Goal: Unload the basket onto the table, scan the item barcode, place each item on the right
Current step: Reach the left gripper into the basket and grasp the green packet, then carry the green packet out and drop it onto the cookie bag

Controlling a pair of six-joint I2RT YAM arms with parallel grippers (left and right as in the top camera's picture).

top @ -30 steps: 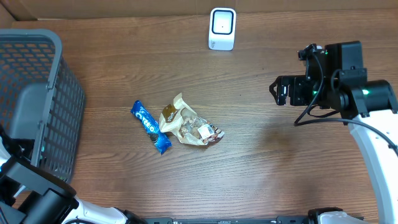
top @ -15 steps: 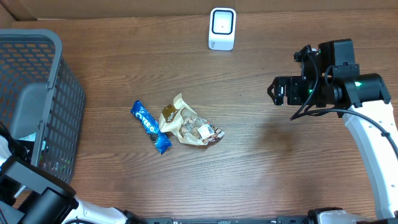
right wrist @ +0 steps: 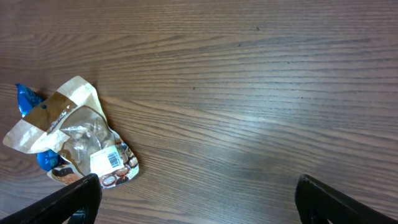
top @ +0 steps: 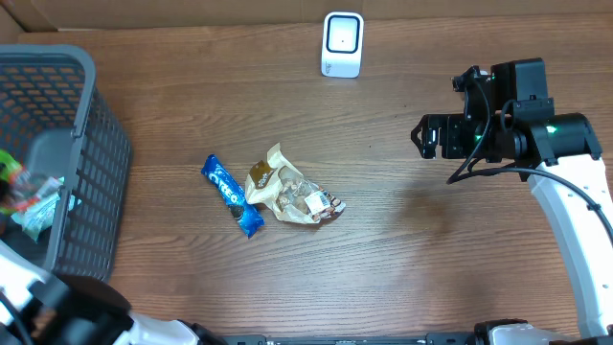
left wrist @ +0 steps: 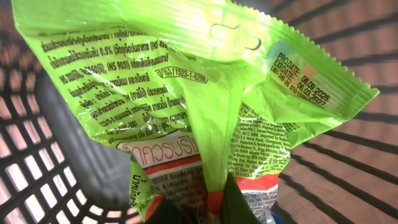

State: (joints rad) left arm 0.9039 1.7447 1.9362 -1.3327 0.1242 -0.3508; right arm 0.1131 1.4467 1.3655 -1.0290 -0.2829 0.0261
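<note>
Left wrist view was filled by a green packet point(left wrist: 186, 81), a thin, crinkled foil pouch with the mesh of the grey basket point(top: 96, 163) behind it. The basket stood at the left edge of the table point(top: 431, 259). The packet looked light, soft and slick. Its film would buckle rather than resist, and the print would crease out of flat if squeezed in the middle. The sensible hold was on a crimped end seam or a gathered fold, leaving the printed panel free to face the reader. No barcode could be made out among the small print on the side shown. The left gripper point(left wrist: 200, 208) was closed tight on the packet's lower part. The film was bunched into a ridge between its two dark fingers, and the rest of the pouch fanned away from the pinch.

Further right, near the middle of the table, a blue biscuit pack point(top: 232, 195) lay touching a clear snack bag point(top: 292, 195). The bag's white barcode label faced up in the right wrist view, and neither item was touched by a gripper. The scanner point(top: 342, 44) stood upright at the back edge, well apart from the basket. Toward the right edge the right gripper point(top: 428, 139) hung above bare wood with its jaws spread fully wide, holding and touching nothing.
</note>
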